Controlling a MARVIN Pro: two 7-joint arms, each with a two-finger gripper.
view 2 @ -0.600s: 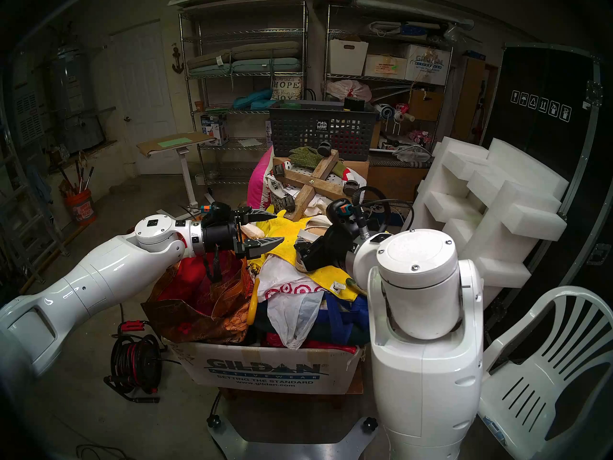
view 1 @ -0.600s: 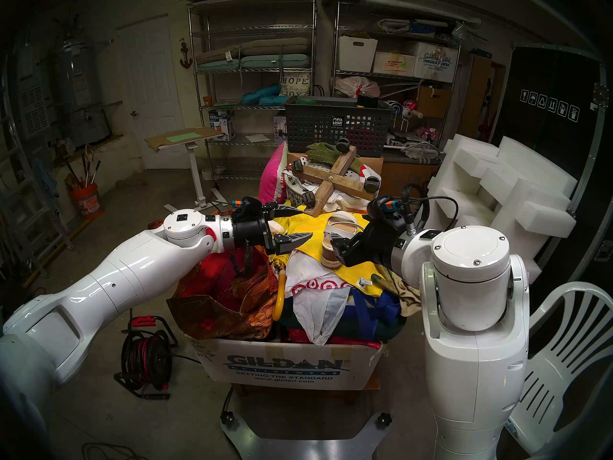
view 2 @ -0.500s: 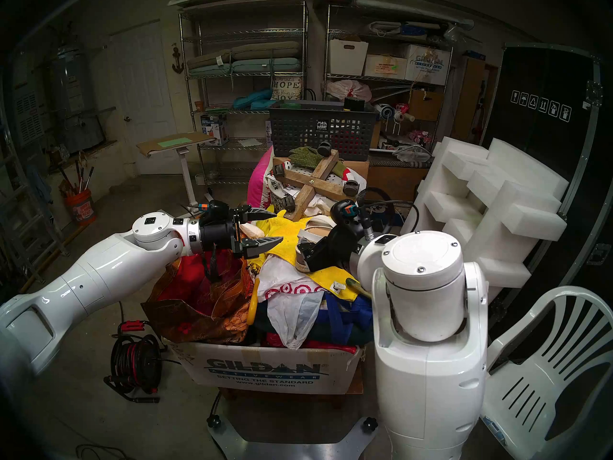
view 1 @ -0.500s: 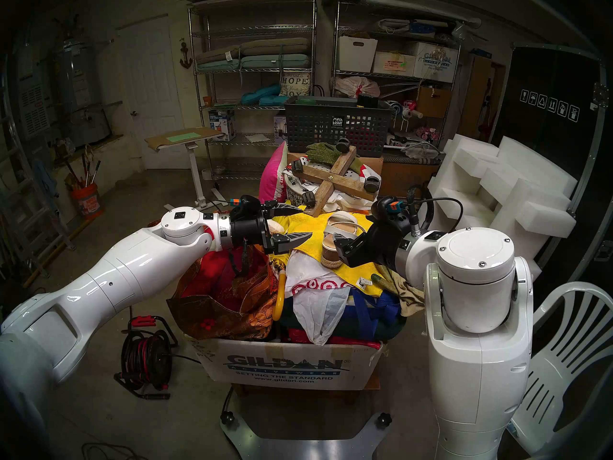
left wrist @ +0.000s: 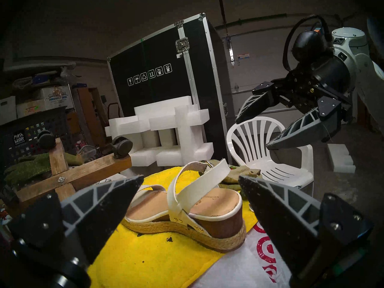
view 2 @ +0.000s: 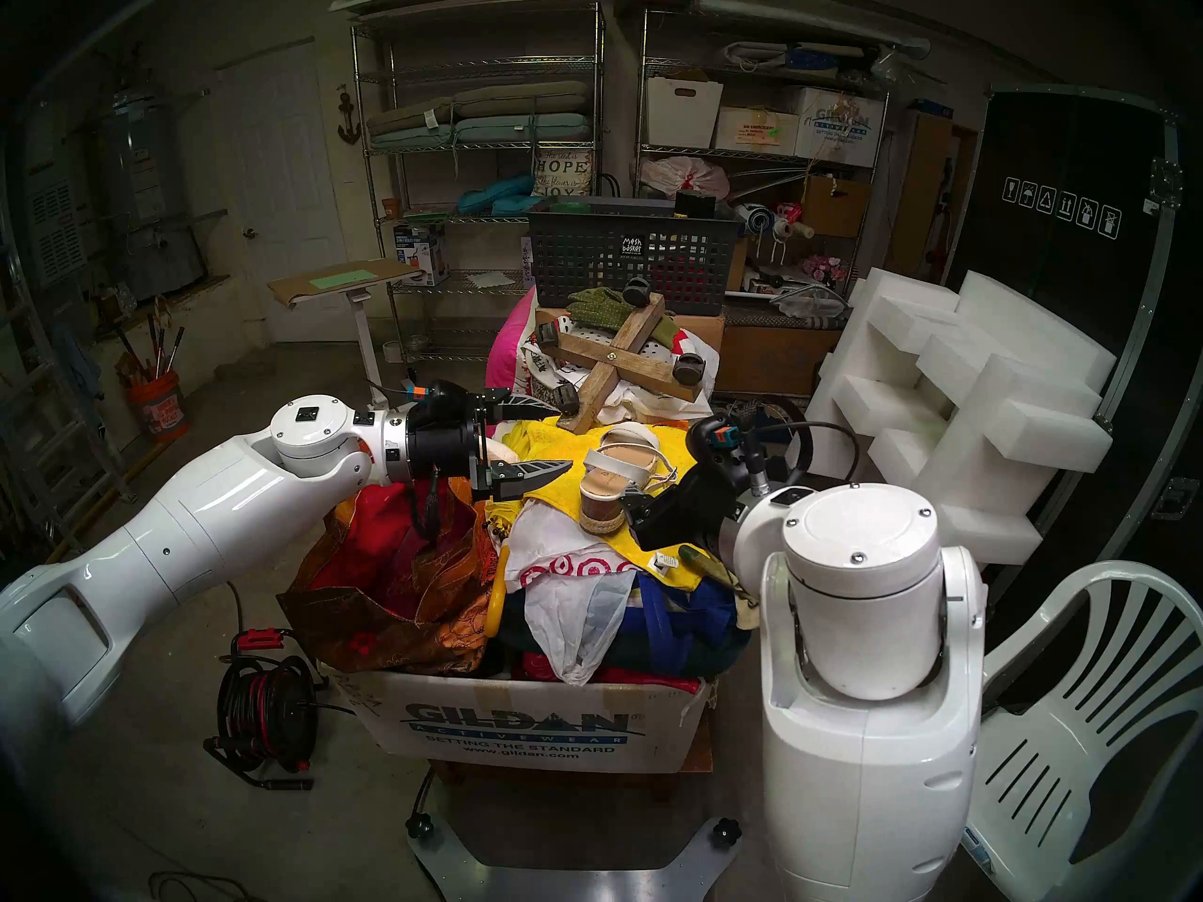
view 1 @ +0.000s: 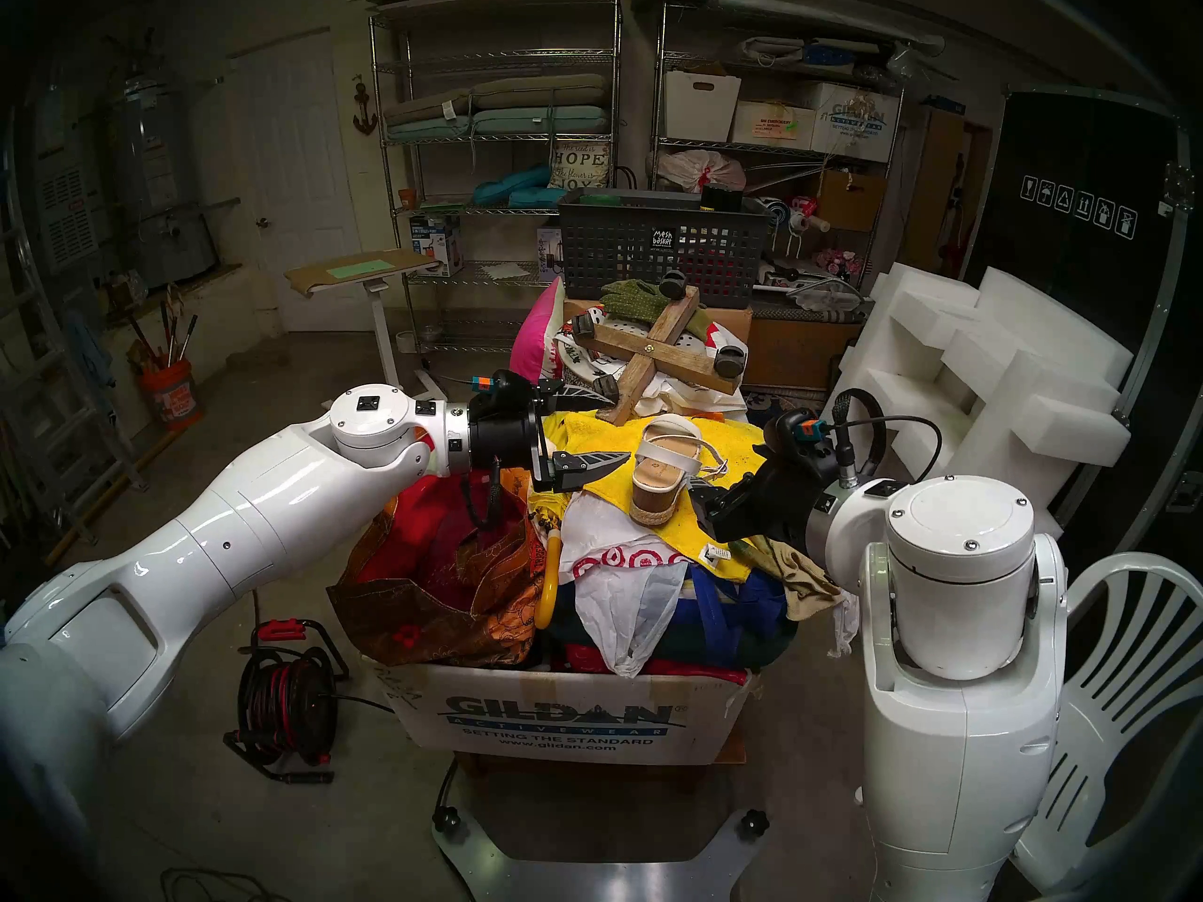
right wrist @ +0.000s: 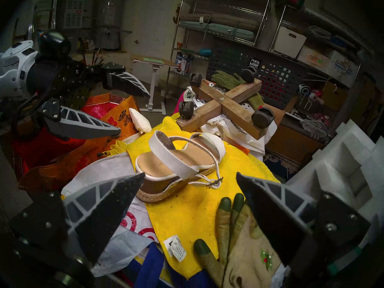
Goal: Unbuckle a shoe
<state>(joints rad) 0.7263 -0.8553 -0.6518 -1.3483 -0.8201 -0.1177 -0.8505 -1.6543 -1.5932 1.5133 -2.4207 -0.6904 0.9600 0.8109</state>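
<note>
The wedge sandal (right wrist: 178, 158) showed white straps, a tan insole, a brown heel and woven jute trim; the towel (right wrist: 193, 208) under it was bright yellow; the plastic bag (view 1: 625, 569) was white with red bullseyes; the glove (right wrist: 245, 250) was cream, green-fingertipped.

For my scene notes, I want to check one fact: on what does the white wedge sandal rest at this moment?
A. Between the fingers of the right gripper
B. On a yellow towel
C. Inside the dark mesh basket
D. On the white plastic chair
B: the sandal stands with its jute sole on the yellow towel, and both open grippers are apart from it.
</note>
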